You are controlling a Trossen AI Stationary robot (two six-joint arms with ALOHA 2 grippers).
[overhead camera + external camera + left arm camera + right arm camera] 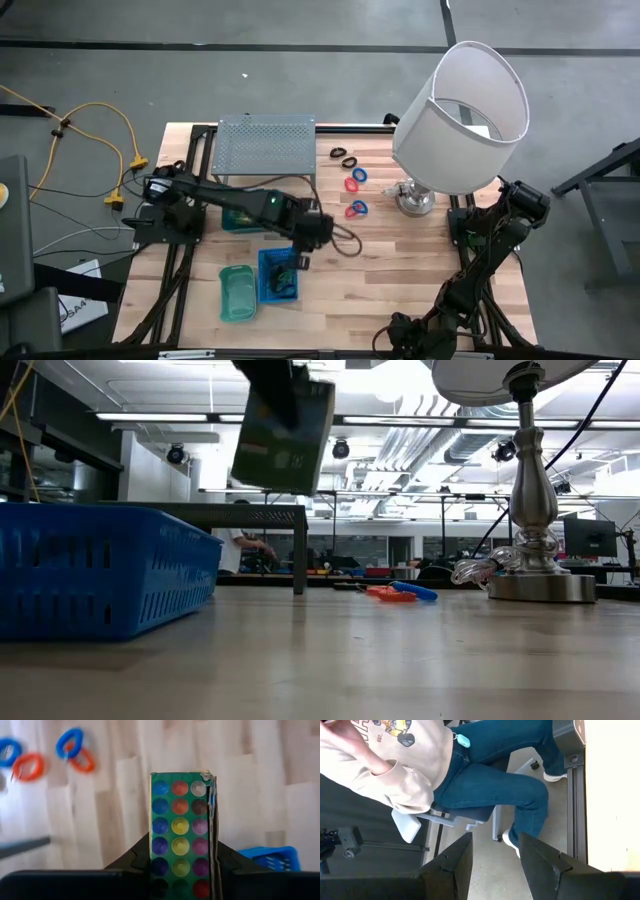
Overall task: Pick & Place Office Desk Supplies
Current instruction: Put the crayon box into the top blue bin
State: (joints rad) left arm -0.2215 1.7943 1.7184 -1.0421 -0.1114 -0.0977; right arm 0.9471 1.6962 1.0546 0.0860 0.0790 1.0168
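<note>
A green packet (180, 820) printed with rows of coloured dots sits in my left gripper (181, 857), which is shut on it above the table's middle (312, 232). In the low view the packet (285, 435) hangs high over the wood, right of the blue tray (100, 570). Red and blue rings (356, 195) and black loops (344, 157) lie on the table between the rack and the lamp. My arm's black cable loops beside my left gripper. My right gripper (495, 855) stands open with nothing between its fingers at the table's front edge, pointing off the table. My left gripper pinches the packet across its width, one finger on each narrow side (154, 852), at the end nearest the wrist. The fingers slant down from above and lie along the packet, which sticks out past them. It is lifted clear of the table and tilted.
A grey perforated rack (265, 145) stands at the far edge. A big white-shaded lamp (460, 105) stands at the far right, its metal base (535, 575) on the wood. A blue tray (278, 275) and a teal tray (237, 293) sit near the front. A seated person (485, 775) is beyond the front edge.
</note>
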